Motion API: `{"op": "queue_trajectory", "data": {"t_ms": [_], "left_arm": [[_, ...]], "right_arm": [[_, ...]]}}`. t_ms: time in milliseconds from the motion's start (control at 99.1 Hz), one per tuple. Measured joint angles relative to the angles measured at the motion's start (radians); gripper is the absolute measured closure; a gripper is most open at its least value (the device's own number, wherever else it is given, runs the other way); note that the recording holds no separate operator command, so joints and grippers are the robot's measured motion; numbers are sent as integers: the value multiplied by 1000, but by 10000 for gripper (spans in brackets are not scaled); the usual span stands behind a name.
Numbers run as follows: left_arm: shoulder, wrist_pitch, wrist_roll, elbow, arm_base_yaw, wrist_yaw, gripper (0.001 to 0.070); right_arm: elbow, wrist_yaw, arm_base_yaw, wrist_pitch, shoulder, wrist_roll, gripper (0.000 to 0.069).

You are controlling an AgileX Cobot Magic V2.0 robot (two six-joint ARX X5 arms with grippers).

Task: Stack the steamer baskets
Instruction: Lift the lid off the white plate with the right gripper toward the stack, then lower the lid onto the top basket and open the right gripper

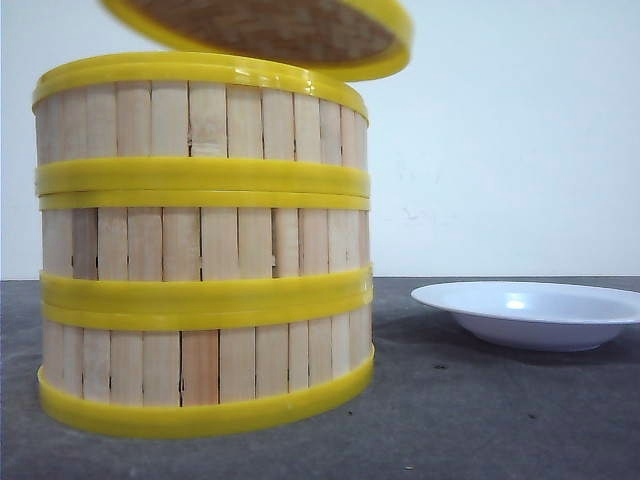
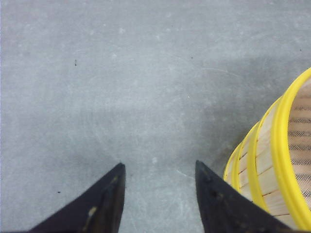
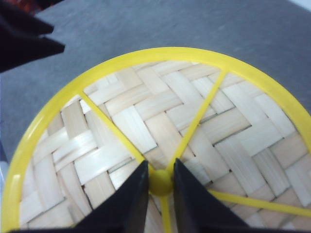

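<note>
Three steamer baskets (image 1: 205,245) stand stacked in one column at the left of the front view, slatted walls between yellow rims. Above the stack hangs the woven domed lid (image 1: 270,30), tilted, its edge just over the top rim. My right gripper (image 3: 161,167) is shut on the lid's yellow knob (image 3: 160,183), seen from above against the woven top (image 3: 160,121). My left gripper (image 2: 158,167) is open over bare table, nothing between its fingers; the stack of baskets (image 2: 272,165) stands just beside one fingertip (image 2: 201,170).
A shallow white dish (image 1: 530,312) sits on the dark grey table (image 1: 480,420) to the right of the stack. A pale wall runs behind. Part of the other arm shows dark (image 3: 24,39) at a corner of the right wrist view.
</note>
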Motion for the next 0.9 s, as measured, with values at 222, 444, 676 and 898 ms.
{"op": "queue_trajectory", "data": {"t_ms": [222,444,676,898], "left_arm": [[0,0,0,0,0,0,443],[0,0,0,0,0,0,443],[0,-1,0,0,0,0,443],[0,-1,0,0,0,0,443]], "right_arm": [[5,8,40,17,53,-8,634],[5,22,64,30,98,-14,634],[8,24,70,30,127,-15,634],[13,24,70,26,128,-23,634]]}}
